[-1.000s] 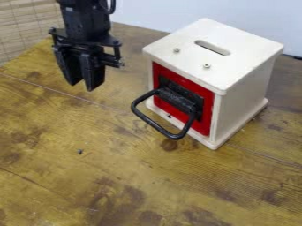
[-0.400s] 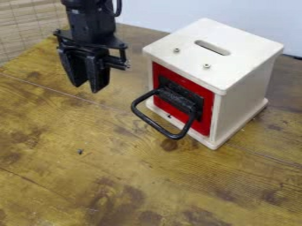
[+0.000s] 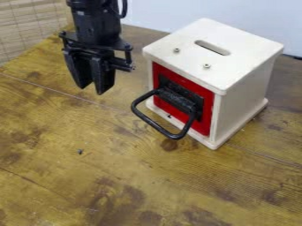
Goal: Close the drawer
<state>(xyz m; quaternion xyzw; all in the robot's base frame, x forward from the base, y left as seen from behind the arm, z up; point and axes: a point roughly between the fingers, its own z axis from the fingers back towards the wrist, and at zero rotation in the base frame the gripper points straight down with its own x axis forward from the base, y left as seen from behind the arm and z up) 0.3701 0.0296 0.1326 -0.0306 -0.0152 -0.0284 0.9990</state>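
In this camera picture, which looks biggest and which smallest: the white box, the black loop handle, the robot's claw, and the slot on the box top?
1. White box, clearly largest.
2. Gripper and black loop handle: they look about alike, and the handle sits nearer the camera, so I won't rank them.
3. Slot on the box top, smallest.

We record the drawer [image 3: 182, 97] as a red front panel with a dark recessed centre, fitted with a black loop handle [image 3: 162, 116]. We list its box [image 3: 221, 55] as white, the top carrying a grey slot. We note the end effector [image 3: 92, 71] as black throughout. We enter the tabletop [image 3: 83, 168] as worn brown wood, streaked yellowish, with dark blotches. We log a pale woven panel [image 3: 26, 22] at upper left, beige.
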